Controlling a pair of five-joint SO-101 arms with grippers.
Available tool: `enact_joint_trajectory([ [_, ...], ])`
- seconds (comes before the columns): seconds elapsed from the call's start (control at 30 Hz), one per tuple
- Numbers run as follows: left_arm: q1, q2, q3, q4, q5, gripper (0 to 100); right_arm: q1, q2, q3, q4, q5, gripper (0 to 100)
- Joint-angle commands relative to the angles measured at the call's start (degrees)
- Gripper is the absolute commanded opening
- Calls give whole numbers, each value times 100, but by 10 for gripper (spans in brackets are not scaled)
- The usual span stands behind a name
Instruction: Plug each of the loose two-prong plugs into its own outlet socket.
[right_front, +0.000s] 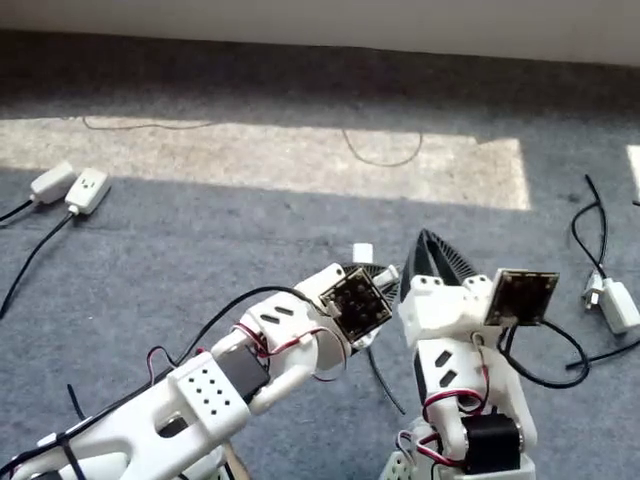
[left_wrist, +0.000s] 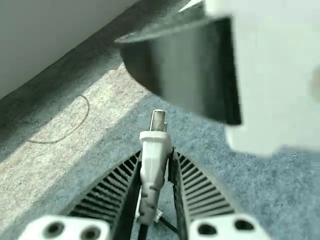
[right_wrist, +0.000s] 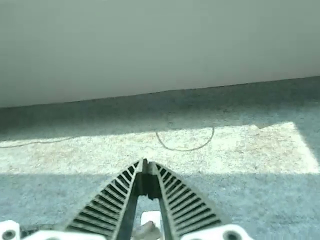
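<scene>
— Where was the plug?
— In the left pincer (left_wrist: 155, 156), clamped between both fingers. The white two-prong plug (left_wrist: 153, 150) ran lengthwise along the pincer's own line, with its prongs sticking out past the tips.
— Any socket in front of those prongs?
— None. An outlet socket (right_front: 88, 190) lay on the carpet (right_front: 250, 230), well apart on the left arm's own side and just beside another white block (right_front: 50, 182) on a cord. A second white block (right_front: 618, 305) lay far over to the right, beyond the right arm. I couldn't tell whether that one was a socket or a plug.
— And the right pincer (right_wrist: 144, 169)?
— Its tips were closed together. It hung near the held plug and pointed toward the far wall (right_wrist: 150, 45).
— So the next move?
— I judged the left arm had to swing the prongs round and down toward the left-hand socket.
</scene>
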Motion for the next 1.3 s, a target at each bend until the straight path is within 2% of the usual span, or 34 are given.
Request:
enact_joint_trajectory([
  [0.0, 382, 4, -171, -132, 18, 6, -347, 57, 4, -242, 105, 7],
  [0.23, 629, -567, -119, -114, 26, 6, -391, 57, 1464, -1508, 765, 7],
  [0.3, 620, -884, -127, 105, 26, 6, -286, 57, 1833, -1771, 923, 7],
  [0.47, 602, -1833, -145, 642, 26, 6, 277, 57, 2141, -1815, 967, 7],
  [0.7, 602, -3213, -136, 1231, 35, 6, 338, 101, 2598, -2281, 985, 7],
  [1.0, 646, -3820, -426, 1837, 229, 6, 330, 127, 2615, -2088, 985, 7],
  [1.07, 620, -3837, -549, 1916, 448, 6, 233, 127, 2624, -1930, 985, 7],
  [1.27, 620, -3837, -629, 1943, 475, 6, -13, 127, 2624, -1578, 985, 7],
])
